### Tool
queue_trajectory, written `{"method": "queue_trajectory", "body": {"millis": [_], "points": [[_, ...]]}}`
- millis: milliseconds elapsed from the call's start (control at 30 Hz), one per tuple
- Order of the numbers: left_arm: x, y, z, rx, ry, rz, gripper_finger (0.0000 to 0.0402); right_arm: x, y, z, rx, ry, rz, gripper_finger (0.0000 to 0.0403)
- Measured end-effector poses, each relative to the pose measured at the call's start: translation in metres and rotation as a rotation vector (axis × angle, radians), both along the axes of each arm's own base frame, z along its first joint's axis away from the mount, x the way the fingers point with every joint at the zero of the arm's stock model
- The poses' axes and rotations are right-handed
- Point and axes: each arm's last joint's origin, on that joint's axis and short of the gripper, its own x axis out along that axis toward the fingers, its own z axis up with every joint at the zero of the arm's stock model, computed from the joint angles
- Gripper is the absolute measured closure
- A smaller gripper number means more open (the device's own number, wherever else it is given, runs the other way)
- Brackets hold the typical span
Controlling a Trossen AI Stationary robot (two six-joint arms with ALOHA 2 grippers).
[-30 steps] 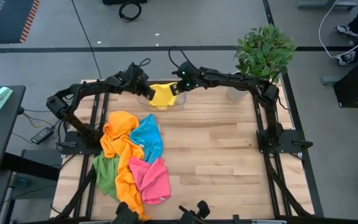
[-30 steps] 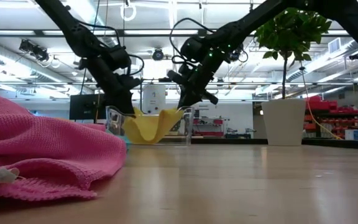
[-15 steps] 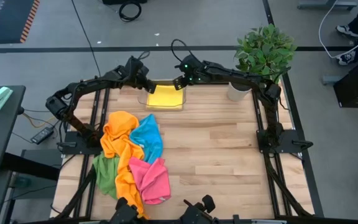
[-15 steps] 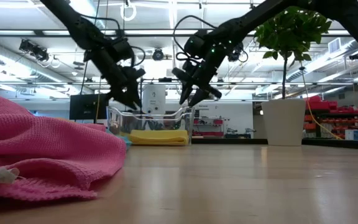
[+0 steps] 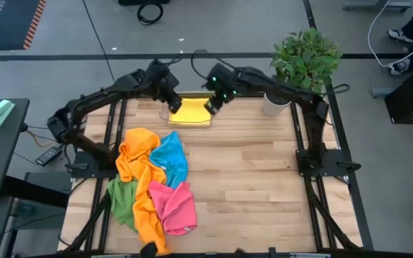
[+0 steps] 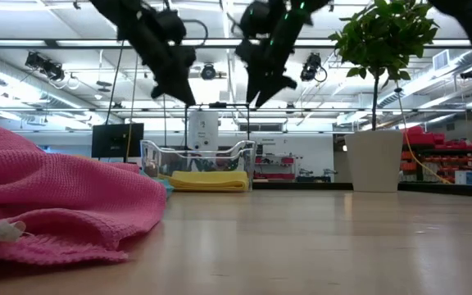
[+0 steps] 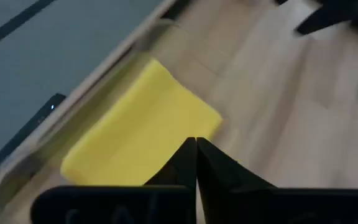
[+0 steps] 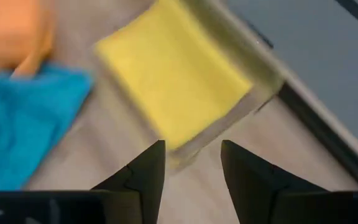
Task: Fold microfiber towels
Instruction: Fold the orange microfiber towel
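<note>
At twelve o'clock, a folded yellow towel [image 5: 189, 111] lies flat in the clear tray [image 5: 165, 115]; left gripper [image 5: 172, 99] pinched together and right gripper [image 5: 211, 104] apart hover empty. Orange towel [image 5: 139, 147] at nine o'clock probably drapes limp; grip a corner.

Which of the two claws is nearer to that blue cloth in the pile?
Left, narrowly. The left gripper hangs over the yellow towel's left edge, just beyond the blue towel. The right gripper hangs over its right edge, farther off.
</note>
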Motion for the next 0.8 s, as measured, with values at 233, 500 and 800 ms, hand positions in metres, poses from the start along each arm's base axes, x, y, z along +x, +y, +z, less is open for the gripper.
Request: {"method": "queue_trajectory", "body": {"millis": [233, 500, 800], "points": [[-0.016, -0.069, 0.012, -0.147, 0.174, -0.14, 0.0395, -0.028, 0.072, 0.004, 0.053, -0.076, 0.147, 0.0253], [-0.023, -0.137, -0.025, -0.413, 0.374, -0.043, 0.0353, -0.064, 0.122, -0.052, 0.198, -0.363, 0.237, 0.026], [-0.037, -0.16, -0.059, -0.068, 0.668, -0.091, 0.0233, -0.072, 0.161, -0.101, 0.303, -0.398, 0.248, 0.026]]}}
